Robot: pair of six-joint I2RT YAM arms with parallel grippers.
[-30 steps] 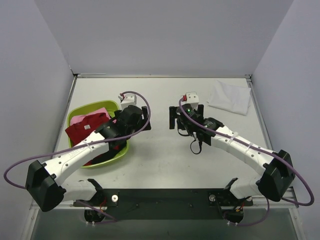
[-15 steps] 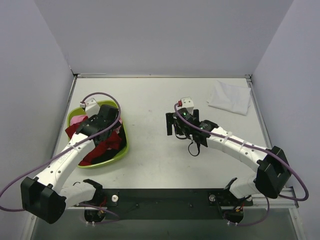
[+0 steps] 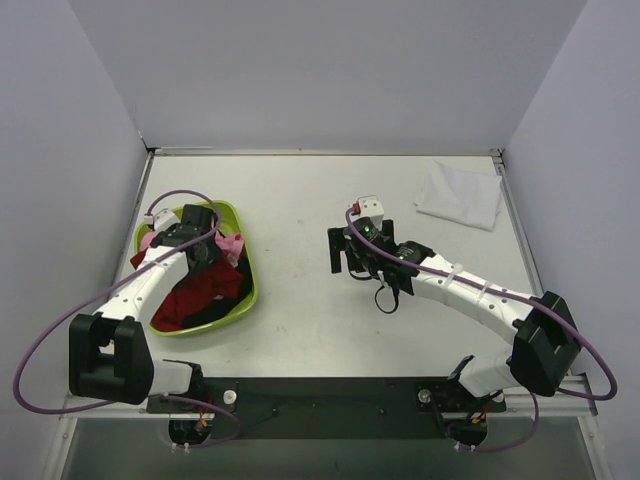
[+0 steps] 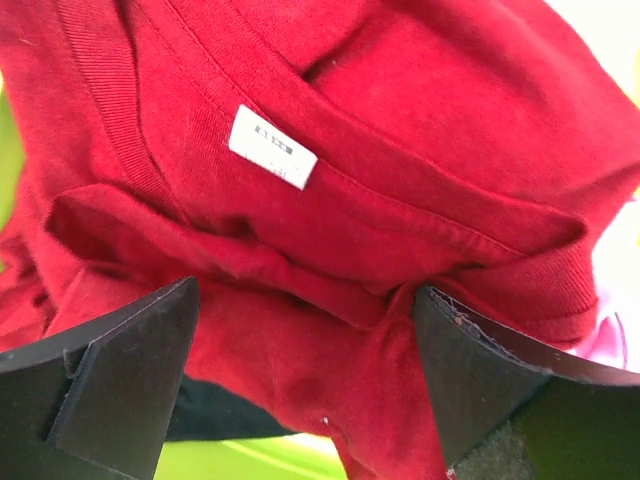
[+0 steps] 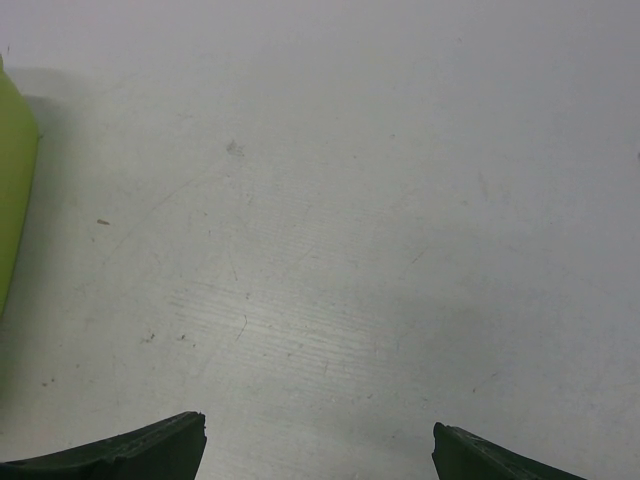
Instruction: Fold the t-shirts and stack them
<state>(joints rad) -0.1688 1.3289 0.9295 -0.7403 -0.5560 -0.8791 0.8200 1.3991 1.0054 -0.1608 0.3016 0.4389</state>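
Bent over the lime-green plastic tub [image 3: 248, 300], the left claw [image 4: 310, 345] hangs wide open above the deep red cloth t-shirt [image 4: 400, 120]. The right claw [image 5: 320, 450] is open wide too.

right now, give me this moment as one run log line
left pincer: open over red shirt in tub | right pincer: open above table | white shirt: far right, alone | stack: none yet
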